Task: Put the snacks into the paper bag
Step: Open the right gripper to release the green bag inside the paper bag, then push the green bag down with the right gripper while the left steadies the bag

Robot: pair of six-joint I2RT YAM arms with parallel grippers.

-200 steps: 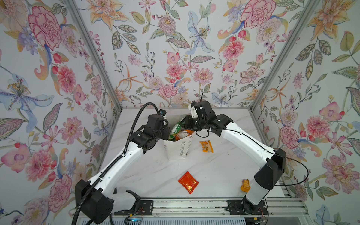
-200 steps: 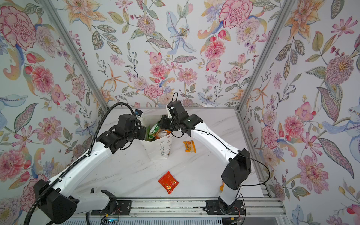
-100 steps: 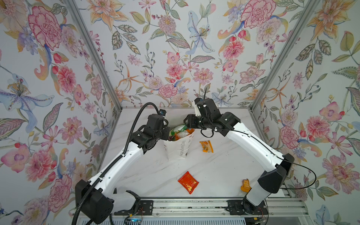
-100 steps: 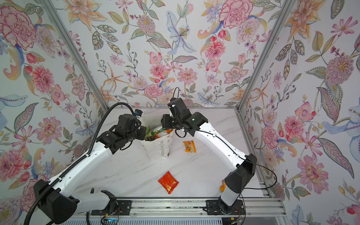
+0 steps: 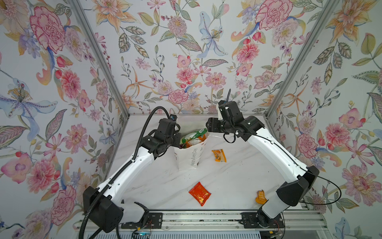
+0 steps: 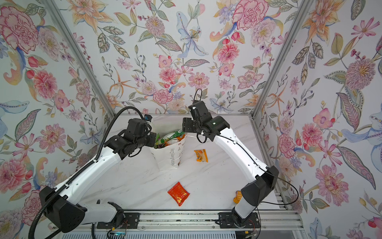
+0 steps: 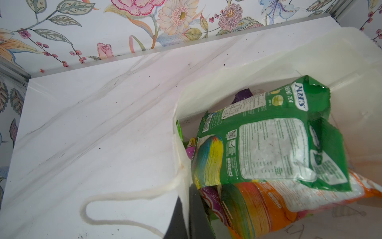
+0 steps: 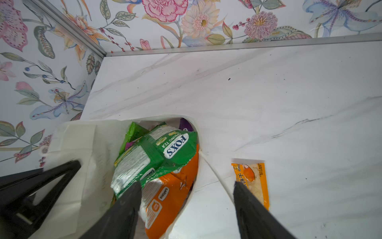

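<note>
Loading in hand: the green crinkly FOX'S candy bag (image 8: 157,157) lies atop the fill of the white paper carrier bag (image 5: 189,160), whose rim the left gripper (image 7: 188,208) seemingly pinches closed; the right gripper (image 8: 187,186) hangs above, jaws wide, empty. Next calls for a low grasp on the flat orange sachet (image 5: 219,155) beside the bag; a red-orange foil pack (image 5: 199,193) also waits

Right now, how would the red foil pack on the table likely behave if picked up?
The red foil pack looks glossy and crinkled, so it is probably slippery and floppy rather than stiff. It lies flat on the table, so a pinch from above may slide off. It looks thin, so it is likely light.
</note>
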